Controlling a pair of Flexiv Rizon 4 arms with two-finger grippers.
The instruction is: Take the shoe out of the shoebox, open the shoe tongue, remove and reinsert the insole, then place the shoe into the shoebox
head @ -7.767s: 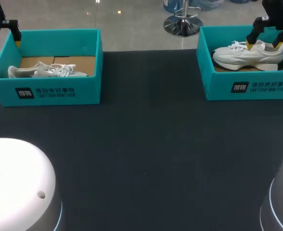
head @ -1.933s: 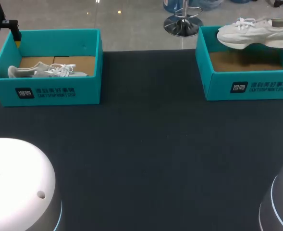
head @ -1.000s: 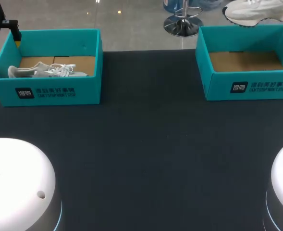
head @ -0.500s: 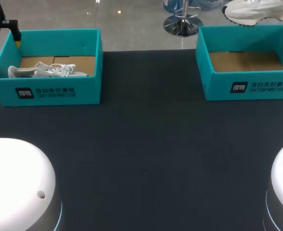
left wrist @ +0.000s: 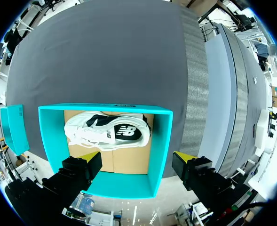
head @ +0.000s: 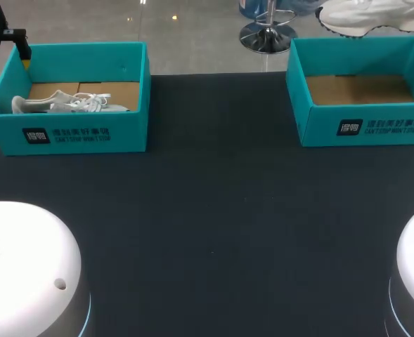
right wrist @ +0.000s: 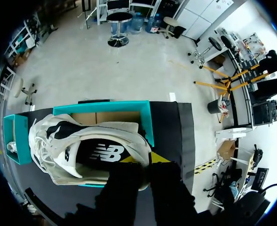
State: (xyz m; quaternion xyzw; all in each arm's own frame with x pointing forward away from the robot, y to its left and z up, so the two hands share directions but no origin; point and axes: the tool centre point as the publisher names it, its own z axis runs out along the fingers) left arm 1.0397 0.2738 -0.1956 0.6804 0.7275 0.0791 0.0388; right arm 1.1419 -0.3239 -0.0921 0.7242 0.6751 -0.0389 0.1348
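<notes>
Teal left box (head: 66, 133) sits upper left of frame on the dark table (head: 214, 210), w/ a white spare shoe (head: 66, 104) standing upright inside. Left gripper (left wrist: 137, 159) hangs over that box near its back-left corner, fingers spread wide, touching nothing. Right box (head: 361, 126), upper right, has its cardboard floor in view. White shoe (head: 368, 15) hangs in the air above the box's back wall, at top-right edge of frame, heel end clamped by right gripper (right wrist: 146, 159).
</notes>
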